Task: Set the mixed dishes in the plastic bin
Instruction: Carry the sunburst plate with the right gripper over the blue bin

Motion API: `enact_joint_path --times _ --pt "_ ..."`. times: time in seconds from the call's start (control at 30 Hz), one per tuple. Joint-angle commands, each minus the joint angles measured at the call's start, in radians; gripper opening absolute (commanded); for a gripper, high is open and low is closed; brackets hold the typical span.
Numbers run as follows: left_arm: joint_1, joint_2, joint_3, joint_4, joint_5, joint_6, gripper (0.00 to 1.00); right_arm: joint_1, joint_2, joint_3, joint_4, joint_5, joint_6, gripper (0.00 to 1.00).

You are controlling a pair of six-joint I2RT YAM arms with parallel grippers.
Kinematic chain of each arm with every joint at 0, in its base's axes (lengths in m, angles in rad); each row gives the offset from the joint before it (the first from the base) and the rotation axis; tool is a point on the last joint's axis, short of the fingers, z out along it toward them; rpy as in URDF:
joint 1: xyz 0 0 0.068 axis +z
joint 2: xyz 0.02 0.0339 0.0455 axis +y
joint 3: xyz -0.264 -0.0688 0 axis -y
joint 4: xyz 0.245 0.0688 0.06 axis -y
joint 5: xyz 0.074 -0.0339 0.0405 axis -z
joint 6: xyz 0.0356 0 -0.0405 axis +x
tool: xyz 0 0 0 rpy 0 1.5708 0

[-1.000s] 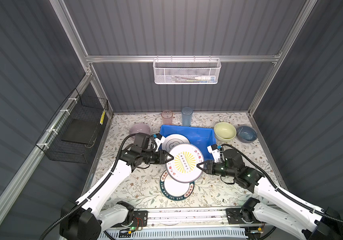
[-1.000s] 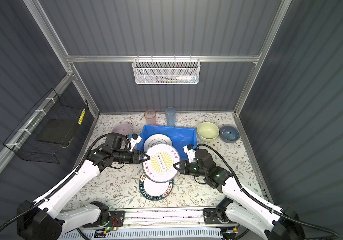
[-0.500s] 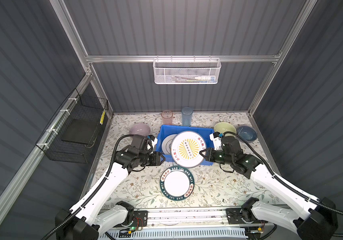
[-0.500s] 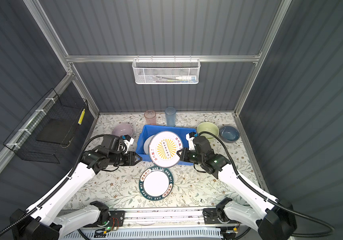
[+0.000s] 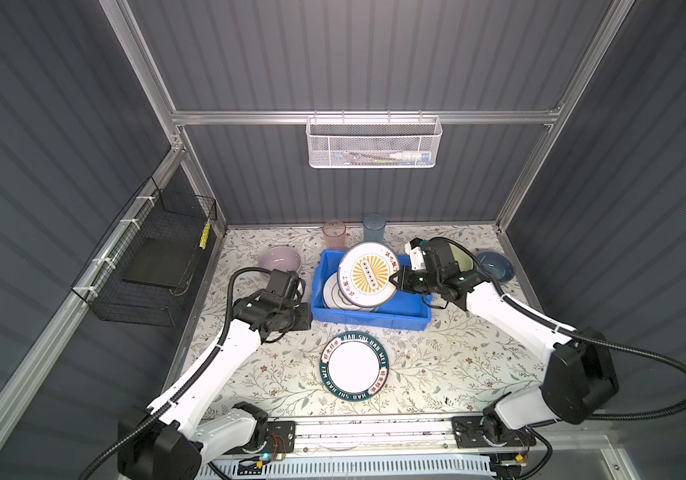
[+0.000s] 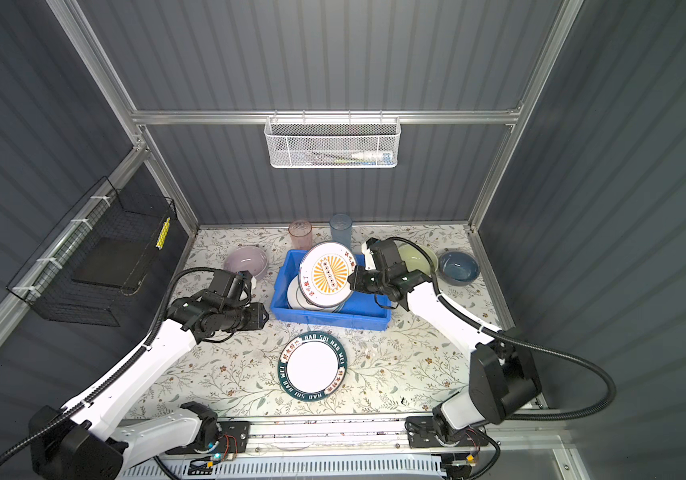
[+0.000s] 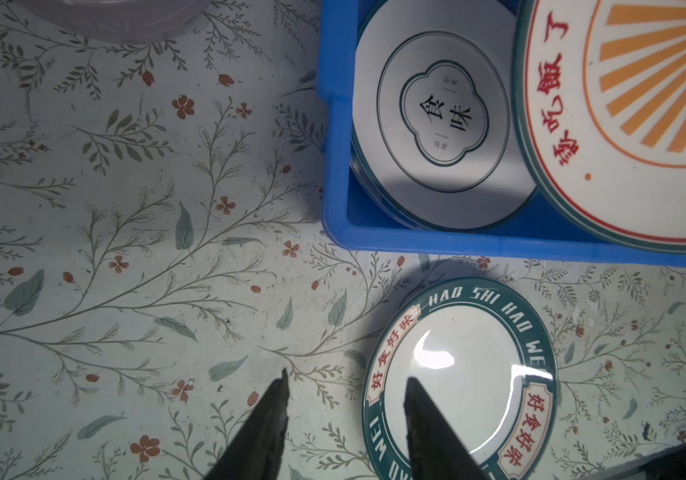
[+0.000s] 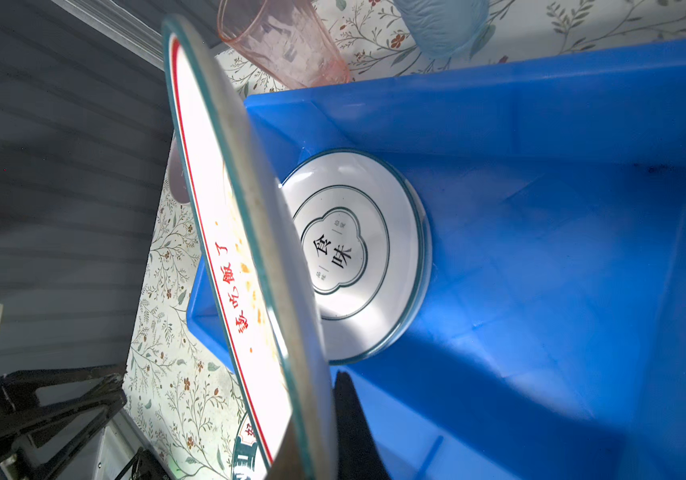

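A black wire basket (image 5: 154, 266) hangs on the left wall, and on the flowered counter (image 5: 436, 365) near it sits the lilac bowl (image 5: 279, 259). In front of that bowl the left end effector (image 7: 347, 376) hovers low over the counter just left of the bin, its jaws moderately apart and holding nothing; in the left wrist view one finger overlaps the rim of the green lettered plate (image 5: 353, 366), which lies flat in front of the bin. The pink tumbler (image 5: 334, 235) stands upright behind the bin's back left corner. The blue plastic bin (image 5: 368, 318) sits mid-counter with the white ringed plate (image 7: 436, 124) lying in its left half. Above that plate the orange sunburst plate (image 5: 368, 274) is tilted over the bin; whether its lower edge touches anything cannot be told. The blue tumbler (image 5: 373, 227) stands behind the bin, beside the pink one. The right end effector (image 5: 394, 281) is clamped narrowly on the sunburst plate's right rim. Behind its wrist the pale-green bowl (image 5: 463, 255) is partly hidden, with the dark-blue bowl (image 5: 495, 266) furthest right
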State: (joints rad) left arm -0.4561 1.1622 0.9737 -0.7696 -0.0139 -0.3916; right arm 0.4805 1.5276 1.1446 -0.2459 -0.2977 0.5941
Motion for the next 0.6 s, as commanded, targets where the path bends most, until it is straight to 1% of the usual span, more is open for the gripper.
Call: enact_joint_path --times 0.0,0.07,0.23,0.37,0.47,0.57 --pt "0.016 0.071 0.040 0.039 -0.007 0.033 0.46 -0.017 0.076 0.077 0.072 -0.114 0.004 0.00" --pt "0.032 0.129 0.071 0.051 0.019 0.039 0.43 -0.019 0.122 0.095 0.100 -0.123 0.018 0.00" --pt "0.050 0.240 0.124 0.089 0.038 0.065 0.41 -0.019 0.222 0.129 0.146 -0.165 0.055 0.00" --pt "0.060 0.293 0.145 0.105 0.040 0.075 0.39 -0.019 0.305 0.169 0.154 -0.208 0.069 0.00" --pt "0.069 0.328 0.150 0.111 0.040 0.083 0.38 -0.019 0.339 0.171 0.179 -0.220 0.086 0.00" --pt "0.082 0.362 0.157 0.107 0.063 0.091 0.36 -0.019 0.363 0.164 0.200 -0.236 0.104 0.00"
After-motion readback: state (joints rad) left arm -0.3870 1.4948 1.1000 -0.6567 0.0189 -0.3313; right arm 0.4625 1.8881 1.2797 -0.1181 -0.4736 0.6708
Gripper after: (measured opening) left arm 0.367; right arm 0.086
